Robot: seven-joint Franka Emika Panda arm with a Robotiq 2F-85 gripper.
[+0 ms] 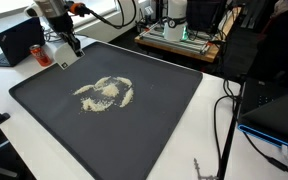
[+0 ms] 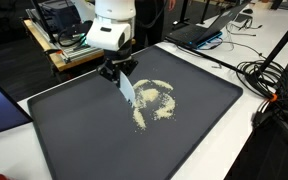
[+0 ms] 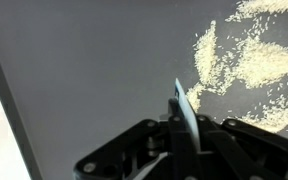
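My gripper (image 2: 117, 72) is shut on a thin flat pale-blue card (image 2: 127, 92) that sticks out beyond the fingers, edge toward the surface. It hovers over a large black mat (image 2: 74, 140), near its far edge in an exterior view (image 1: 64, 47). A scattered ring of pale grains (image 2: 156, 100) lies at the middle of the mat, also seen in an exterior view (image 1: 106, 93). In the wrist view the card (image 3: 181, 100) stands between the fingers (image 3: 187, 128), with the grains (image 3: 249, 65) just beyond and to the right. Whether the card touches the mat cannot be told.
A red can (image 1: 39, 52) and a laptop (image 1: 14, 40) stand beside the mat's corner near the arm. Cables (image 2: 269, 75) and another laptop (image 2: 209, 30) lie on the white table. A wooden shelf with equipment (image 1: 179, 35) stands behind.
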